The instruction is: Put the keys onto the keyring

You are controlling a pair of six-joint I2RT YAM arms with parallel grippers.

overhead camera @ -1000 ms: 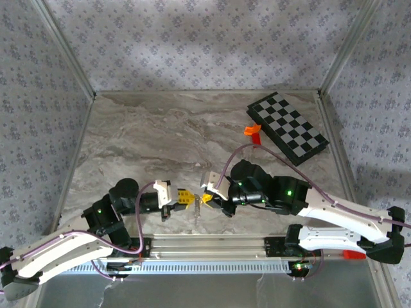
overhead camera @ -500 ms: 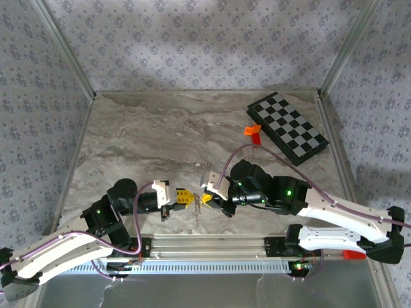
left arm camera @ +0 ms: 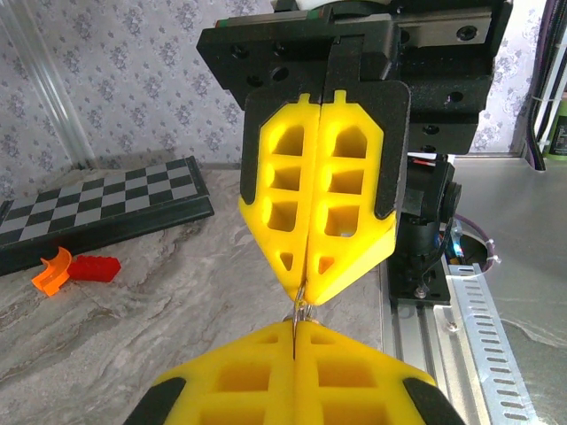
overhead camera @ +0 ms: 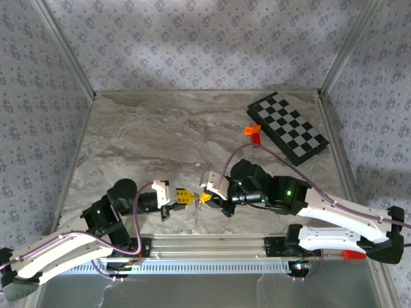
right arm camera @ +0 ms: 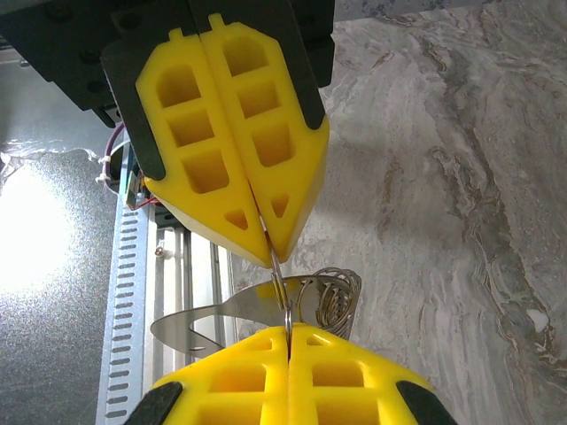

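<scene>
1. Near the front edge of the table, between the 2 arms, the left gripper and right gripper meet tip to tip. Both are clamped shut on the keyring, a metal coil dangling beside it.
2. An uneven pull could yank the thin loop from 1 pinch.
3. We cannot make out the key. A flat silvery blade by the coil may be it, and a jolt could shake it loose.

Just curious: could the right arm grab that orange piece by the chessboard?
Probably not yet: the right gripper is shut on the keyring, tip to tip with the left gripper. The way to the orange piece looks free.
</scene>
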